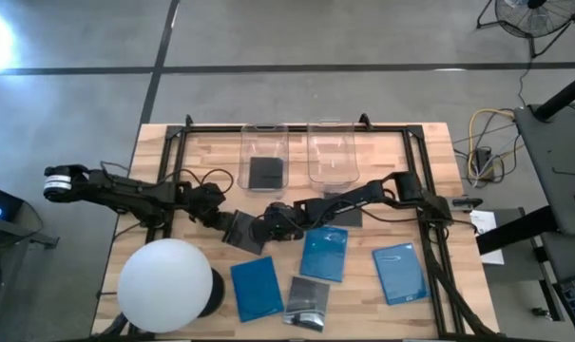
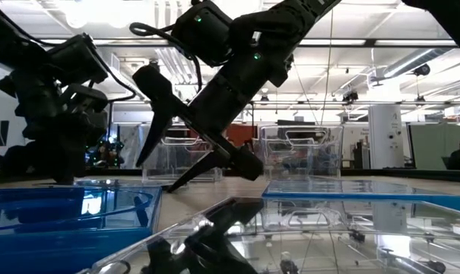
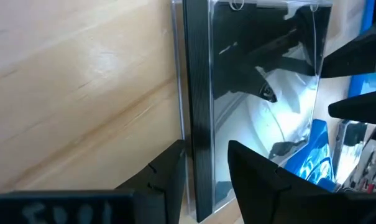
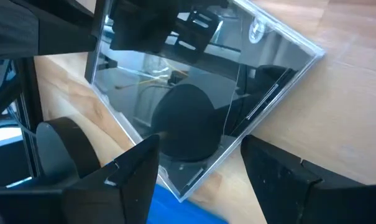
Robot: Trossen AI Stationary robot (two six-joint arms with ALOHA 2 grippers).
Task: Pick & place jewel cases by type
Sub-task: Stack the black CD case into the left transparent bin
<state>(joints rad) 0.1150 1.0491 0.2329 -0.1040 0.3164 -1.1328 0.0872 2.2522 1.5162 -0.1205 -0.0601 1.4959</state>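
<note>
A dark glossy jewel case sits tilted between my two grippers near the table's middle. My left gripper comes at it from the table's left and is shut on its edge. My right gripper faces it from the right and is open. Its fingers stand on either side of the case's near corner without touching it. Another dark case lies flat in the left clear bin. One more lies on the table near the front edge. My left gripper pinches the dark jewel case by one side edge, one finger on its back face and the other on its glossy front. The fingers come slanting down from the table's left. The case is held tilted; whether its lower corner touches the table, I cannot tell.
Three blue cases lie flat on the near half of the table. A big white sphere stands at the near left corner. A second clear bin stands at the far side. A dark flat thing lies under the right arm.
</note>
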